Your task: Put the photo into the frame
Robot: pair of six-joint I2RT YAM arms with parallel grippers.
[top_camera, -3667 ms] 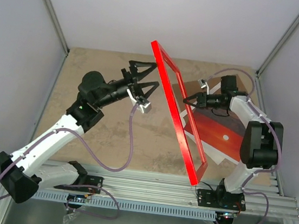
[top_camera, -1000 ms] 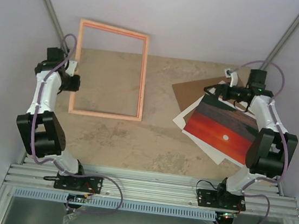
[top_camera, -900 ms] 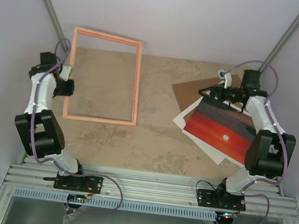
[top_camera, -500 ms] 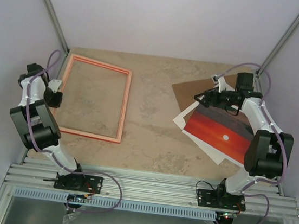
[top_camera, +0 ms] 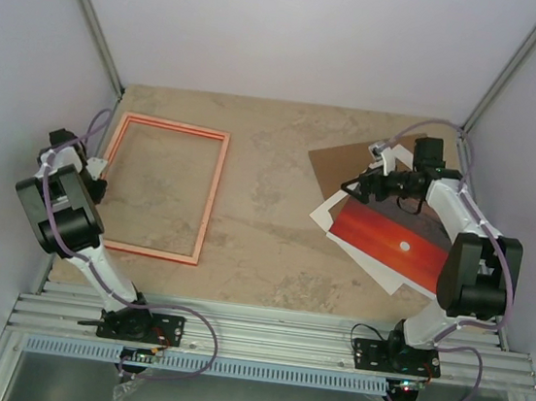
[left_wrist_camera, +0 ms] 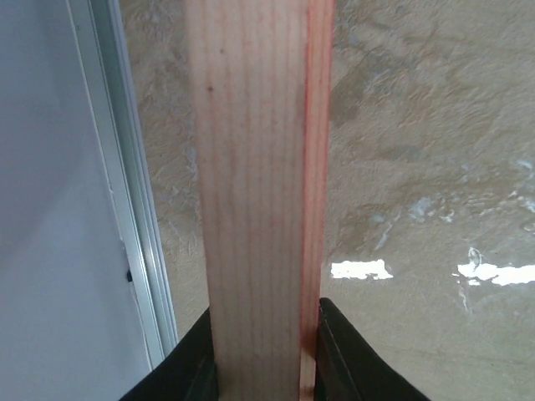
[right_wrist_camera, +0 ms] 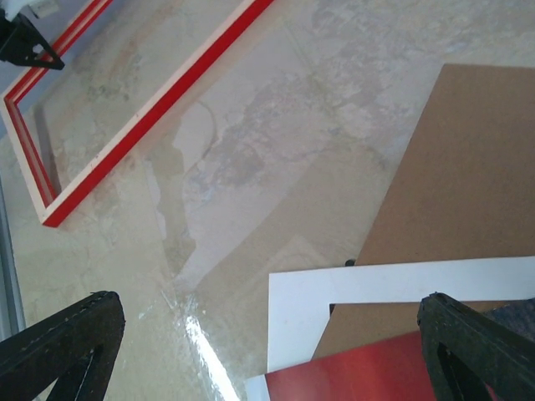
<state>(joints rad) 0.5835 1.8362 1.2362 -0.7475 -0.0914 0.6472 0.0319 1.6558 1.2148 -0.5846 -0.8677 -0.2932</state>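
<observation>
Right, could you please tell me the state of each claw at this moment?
Left claw: closed on the frame.
Right claw: open, holding nothing.

One frame (top_camera: 212, 194), one photo (top_camera: 389, 250), one brown board (top_camera: 336, 165), one white mat (right_wrist_camera: 376, 280), two arms (top_camera: 60, 219) (top_camera: 475, 270).

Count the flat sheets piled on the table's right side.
3: the brown board at the back, a white sheet over its near edge, and the photo on top toward the near right. Others may be hidden beneath.
</observation>
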